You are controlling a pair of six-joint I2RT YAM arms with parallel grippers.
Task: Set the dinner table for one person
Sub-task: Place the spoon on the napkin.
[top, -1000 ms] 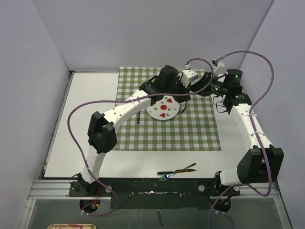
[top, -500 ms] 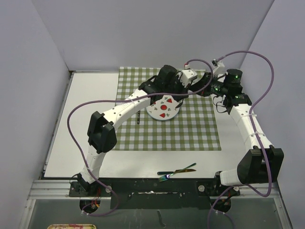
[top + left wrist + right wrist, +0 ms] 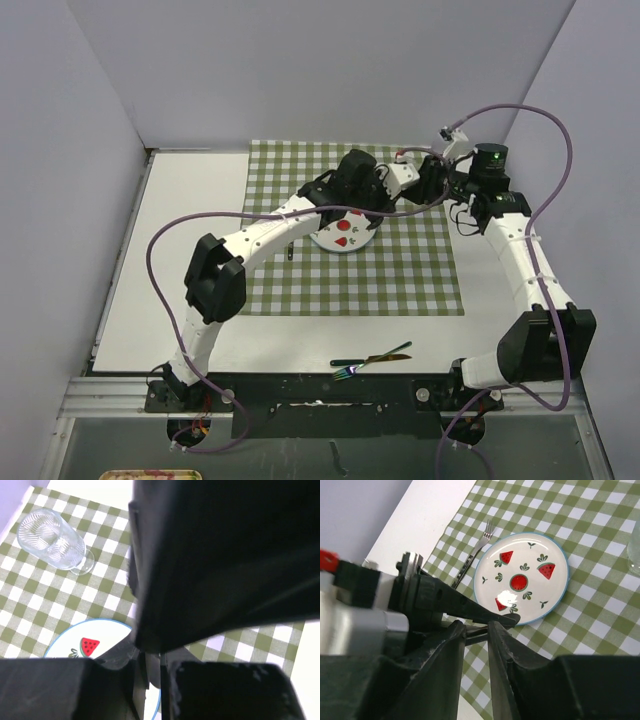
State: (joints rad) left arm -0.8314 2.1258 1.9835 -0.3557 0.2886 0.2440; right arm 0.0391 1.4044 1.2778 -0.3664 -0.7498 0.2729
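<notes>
Layout: the dinner table, a large flat white rectangular top with metal-railed edges (image 3: 190,240), fills the middle of the top view and carries everything. A green-and-white checked cloth (image 3: 400,280) covers its centre toward 12 o'clock, presumably as the place mat. On the cloth sits a round white plate with red watermelon prints and a blue rim (image 3: 342,234). A metal fork (image 3: 290,246) lies just beside it at 9 o'clock, the customary fork side. A clear ribbed drinking glass (image 3: 52,540) stands apart from the plate, at 11 o'clock of it in the left wrist view. Two loose utensils, one rainbow-sheened and one dark green (image 3: 372,357), lie touching on bare table at 6 o'clock, likely awaiting placement. The left gripper (image 3: 506,619) and right gripper (image 3: 476,630) meet tip to tip over the cloth, toward 2 o'clock of the plate; this reads as a hand-over. The left fingers are pressed together, showing only a slit; the right fingers are narrowly parted. Whether either pinches something thin: cannot tell.
</notes>
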